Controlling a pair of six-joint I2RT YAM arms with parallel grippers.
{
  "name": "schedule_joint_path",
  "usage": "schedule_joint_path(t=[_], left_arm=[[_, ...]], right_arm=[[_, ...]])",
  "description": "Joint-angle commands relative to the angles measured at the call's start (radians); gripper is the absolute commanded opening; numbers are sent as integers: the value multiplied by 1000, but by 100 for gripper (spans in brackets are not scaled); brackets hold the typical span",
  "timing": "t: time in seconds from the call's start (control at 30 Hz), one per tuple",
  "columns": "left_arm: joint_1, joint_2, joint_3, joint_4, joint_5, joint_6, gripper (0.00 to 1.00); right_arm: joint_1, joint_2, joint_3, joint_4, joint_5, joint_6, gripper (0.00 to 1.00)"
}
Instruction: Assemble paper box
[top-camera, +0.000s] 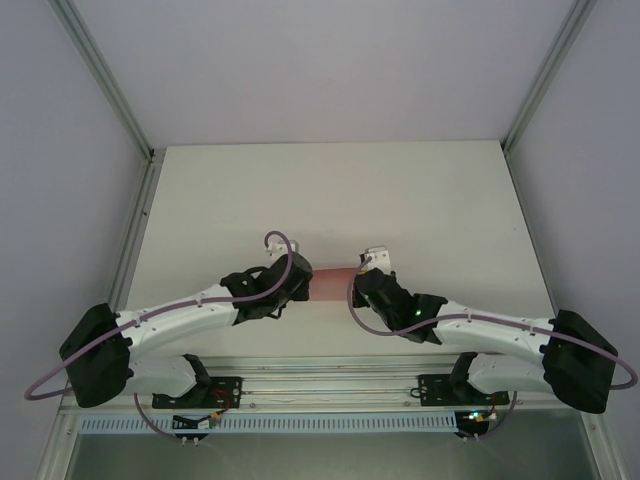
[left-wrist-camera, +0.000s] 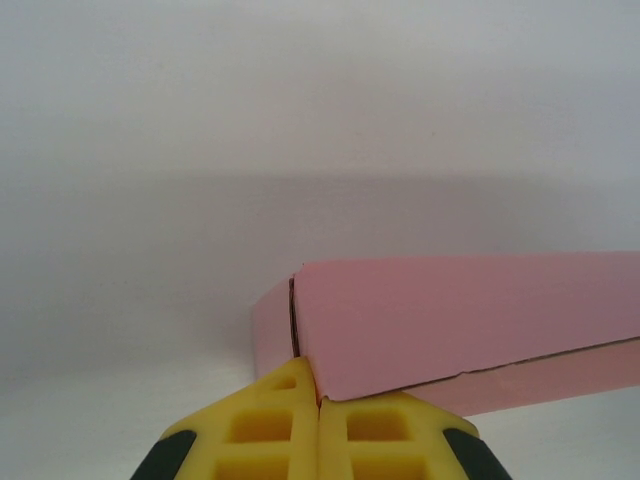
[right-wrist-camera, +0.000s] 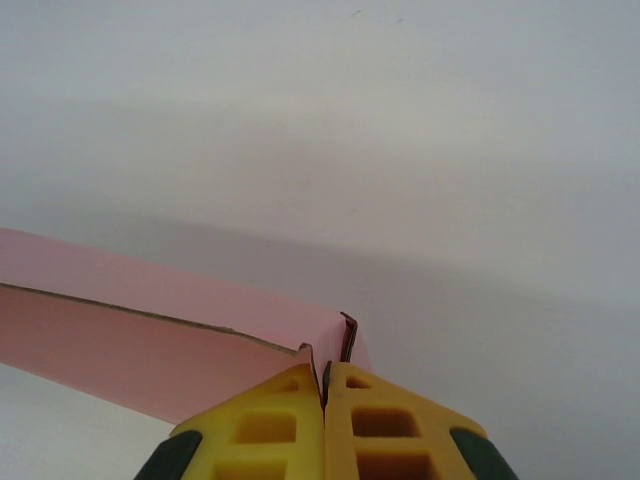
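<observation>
Your left claw (top-camera: 300, 282) and right claw (top-camera: 358, 283) each pinch one end of the pink paper box (top-camera: 332, 284) over the bench (top-camera: 400, 200), so next you probably need to tuck its end flaps shut.

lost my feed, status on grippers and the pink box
Pinched shut: left gripper on one end of the paper box, right gripper on the other end. No obstruction seen.

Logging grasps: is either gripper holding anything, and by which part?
Both hold the paper box: the left gripper pinches a corner at one end, the right gripper a corner at the opposite end.
</observation>
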Motion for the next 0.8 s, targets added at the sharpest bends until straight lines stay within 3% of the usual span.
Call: schedule_joint_path(t=[0.0,0.17,0.37,0.53,0.77], left_arm=[[-23,28,-45,-245,186,-6,7],[-24,-36,-37,-254,194,0,11],[-23,-65,-32,-247,220,-1,14],[-21,-96,48,-268,188,23,42],[-15,-75,192,-366,159,11,55]], right_arm=[[31,66,-76,-117,-149,37,0],[59,135,-159,-65,-138,82,0],[72,175,-110,-102,-98,70,0],[72,132,-80,-144,-138,66,0],[71,149,-25,-221,-145,81,0]])
